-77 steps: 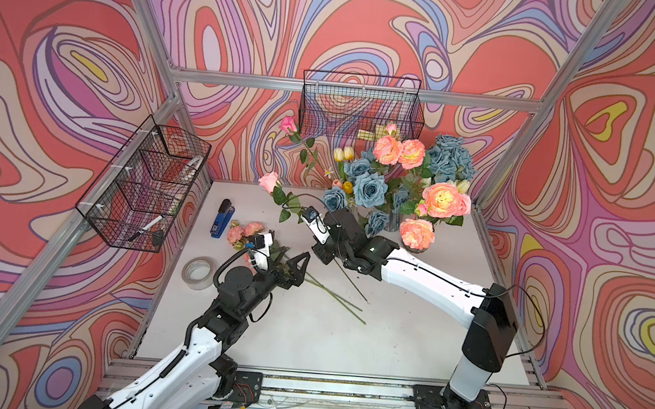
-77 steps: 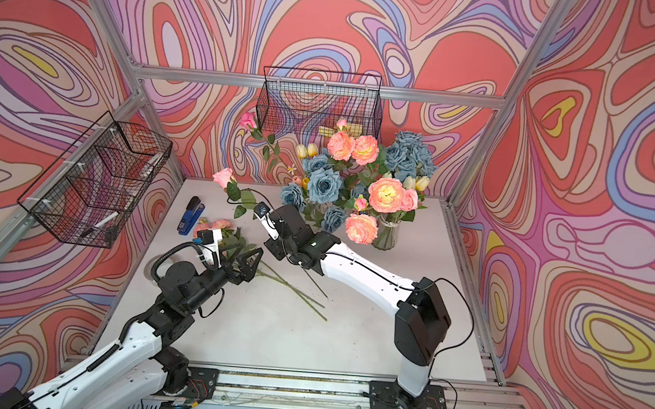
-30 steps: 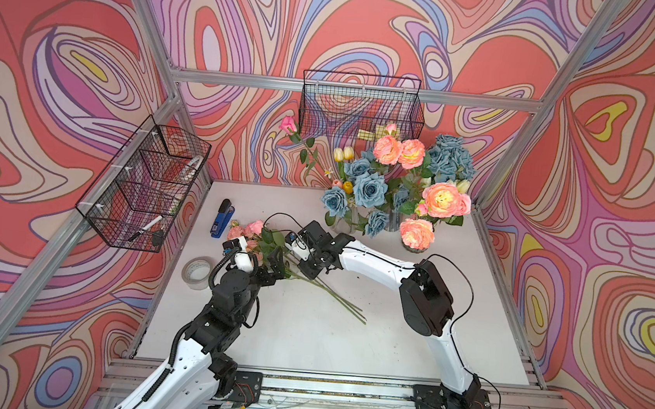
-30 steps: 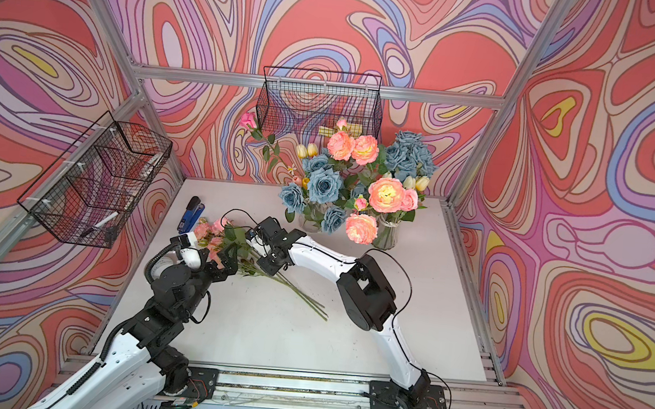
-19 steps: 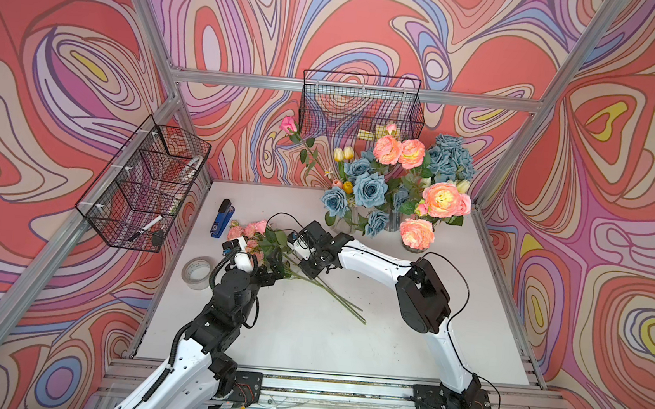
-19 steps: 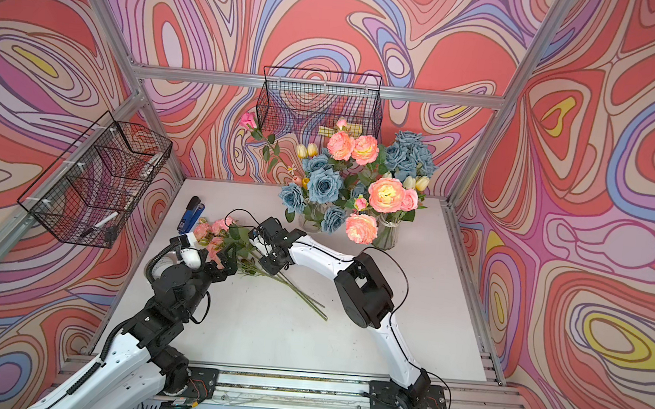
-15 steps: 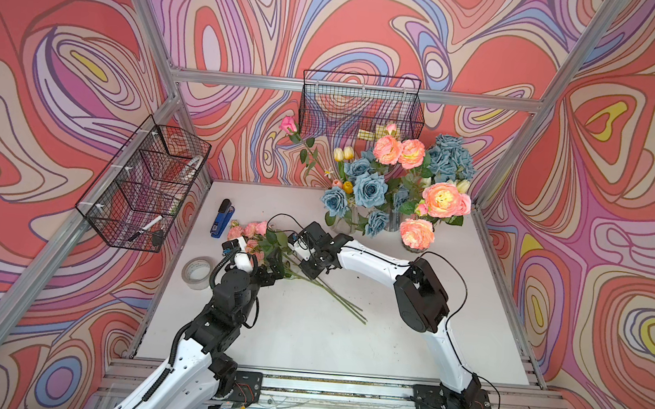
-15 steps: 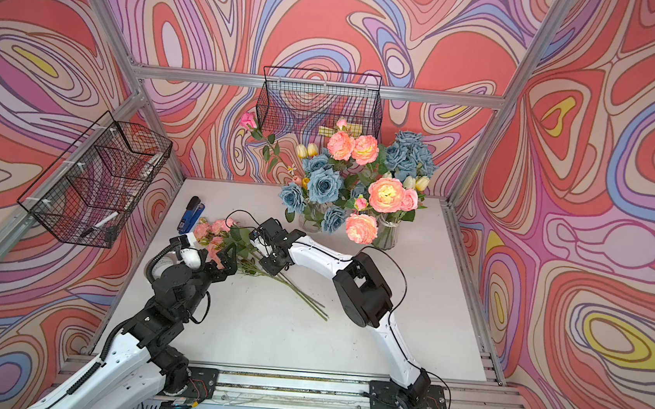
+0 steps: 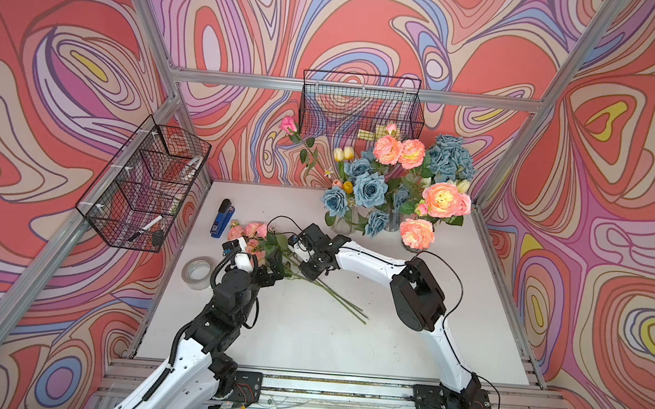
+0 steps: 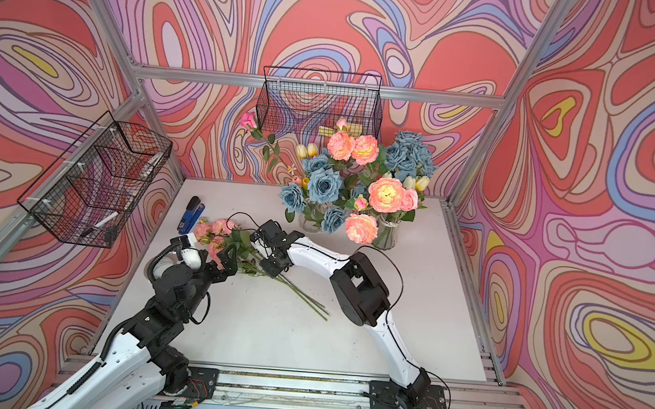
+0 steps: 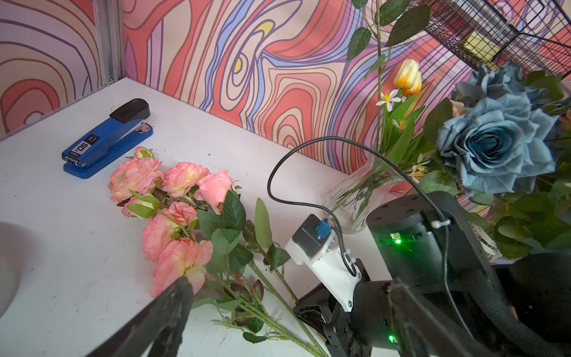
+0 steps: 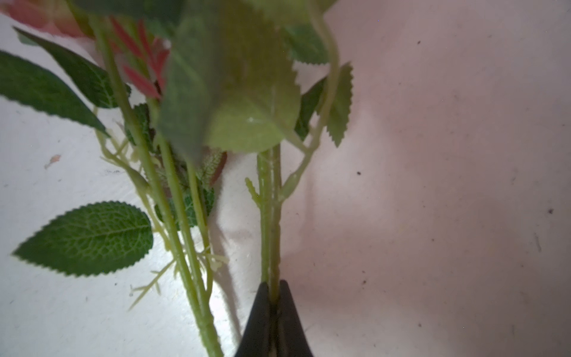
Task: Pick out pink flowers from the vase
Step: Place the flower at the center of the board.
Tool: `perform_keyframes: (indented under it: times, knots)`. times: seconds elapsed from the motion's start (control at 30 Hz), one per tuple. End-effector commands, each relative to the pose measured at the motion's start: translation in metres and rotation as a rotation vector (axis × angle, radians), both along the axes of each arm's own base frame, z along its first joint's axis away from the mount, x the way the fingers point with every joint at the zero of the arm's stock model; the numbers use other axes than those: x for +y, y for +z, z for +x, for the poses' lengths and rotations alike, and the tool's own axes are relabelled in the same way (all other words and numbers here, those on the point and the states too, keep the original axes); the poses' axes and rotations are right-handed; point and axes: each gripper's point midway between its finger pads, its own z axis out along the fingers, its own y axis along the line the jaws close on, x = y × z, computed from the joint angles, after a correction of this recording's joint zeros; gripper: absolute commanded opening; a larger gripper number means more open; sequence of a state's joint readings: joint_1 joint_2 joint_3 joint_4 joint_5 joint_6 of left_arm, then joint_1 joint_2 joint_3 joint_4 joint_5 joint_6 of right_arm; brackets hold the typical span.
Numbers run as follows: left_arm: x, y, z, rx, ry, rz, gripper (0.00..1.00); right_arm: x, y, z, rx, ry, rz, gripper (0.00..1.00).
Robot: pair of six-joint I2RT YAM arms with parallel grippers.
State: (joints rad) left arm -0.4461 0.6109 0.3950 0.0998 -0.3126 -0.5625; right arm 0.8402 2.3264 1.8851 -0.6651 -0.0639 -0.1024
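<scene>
Tapered right hand (image 12: pixel 273 296) pinches slim plastic stem (image 12: pixel 268 216)

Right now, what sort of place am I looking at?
Probably a robot test booth: aluminium frame, printed walls, left arm and right arm mounted on a rail, pink flowers lying on a white table.

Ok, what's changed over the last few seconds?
The right gripper carried its pink rose down from beside the vase onto the pile of pink flowers, still shut on the stem. The open left gripper drew back a little. Vase, stapler and tape stayed put.
</scene>
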Motion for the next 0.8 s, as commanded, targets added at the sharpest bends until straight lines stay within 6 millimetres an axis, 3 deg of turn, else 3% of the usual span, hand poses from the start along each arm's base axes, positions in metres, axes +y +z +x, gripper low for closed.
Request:
perform_keyframes:
  times: [0.0,0.57,0.77]
  knots:
    - [0.001,0.011,0.0,-0.017,0.013,-0.023,1.0,0.007,0.005,0.01,-0.022,-0.029,0.03,0.0]
    - [0.001,0.009,0.002,-0.012,0.017,-0.022,1.0,0.021,0.002,0.014,0.014,-0.028,0.056,0.0]
    - [0.001,0.009,0.003,-0.012,0.017,-0.024,1.0,0.018,0.005,0.012,0.011,-0.039,0.061,0.07]
